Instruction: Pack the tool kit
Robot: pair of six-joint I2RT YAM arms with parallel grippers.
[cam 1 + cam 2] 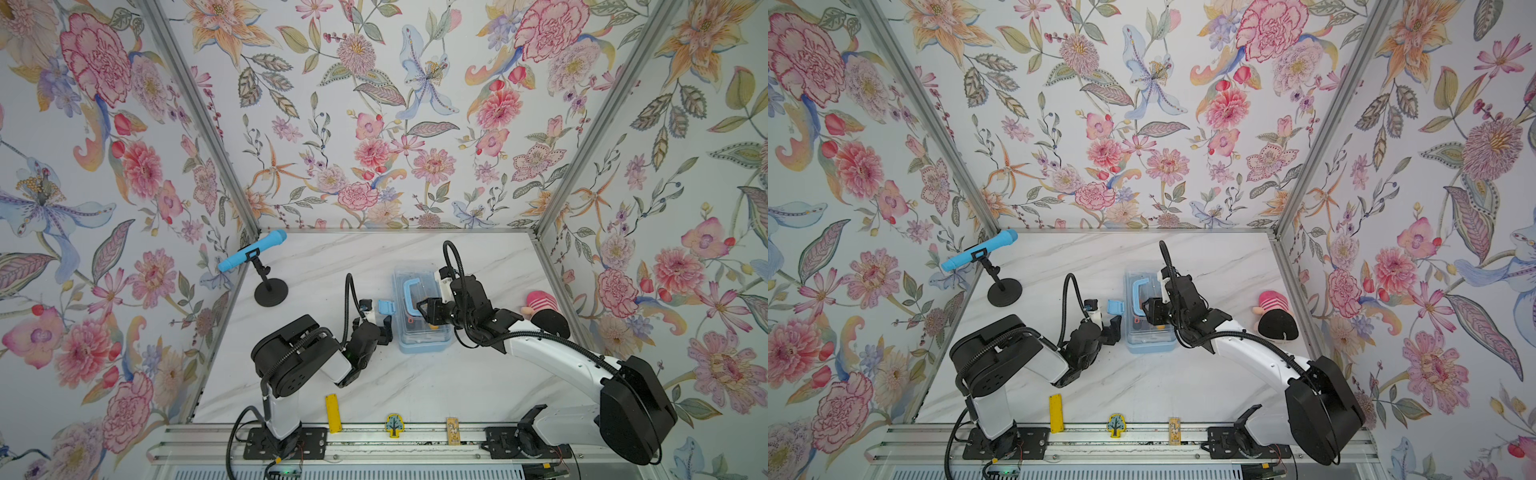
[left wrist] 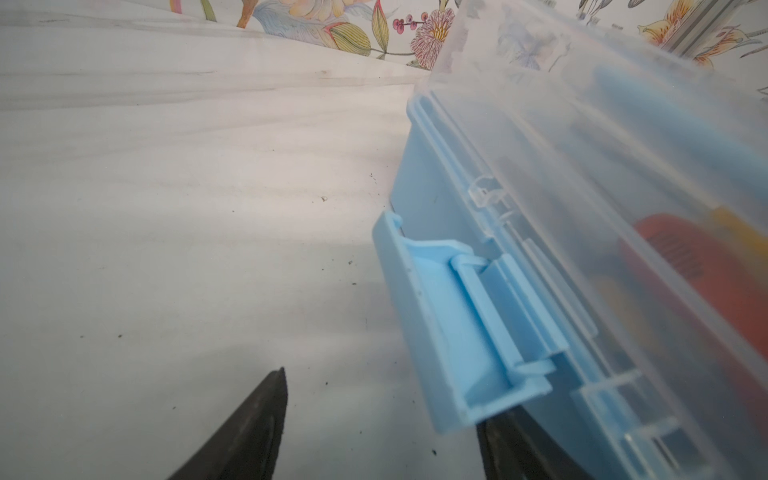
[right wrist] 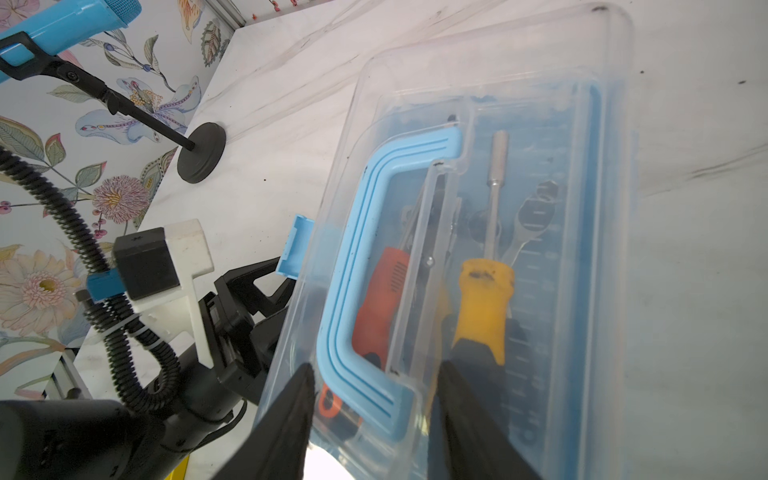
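The unfastened blue latch (image 1: 386,307) lies just at 12 o'clock from my left gripper (image 1: 375,323), the nearer one. Its jaws stand apart, empty.

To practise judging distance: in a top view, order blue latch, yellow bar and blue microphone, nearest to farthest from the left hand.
1. blue latch, beside the left hand
2. yellow bar, front edge
3. blue microphone, back-left corner
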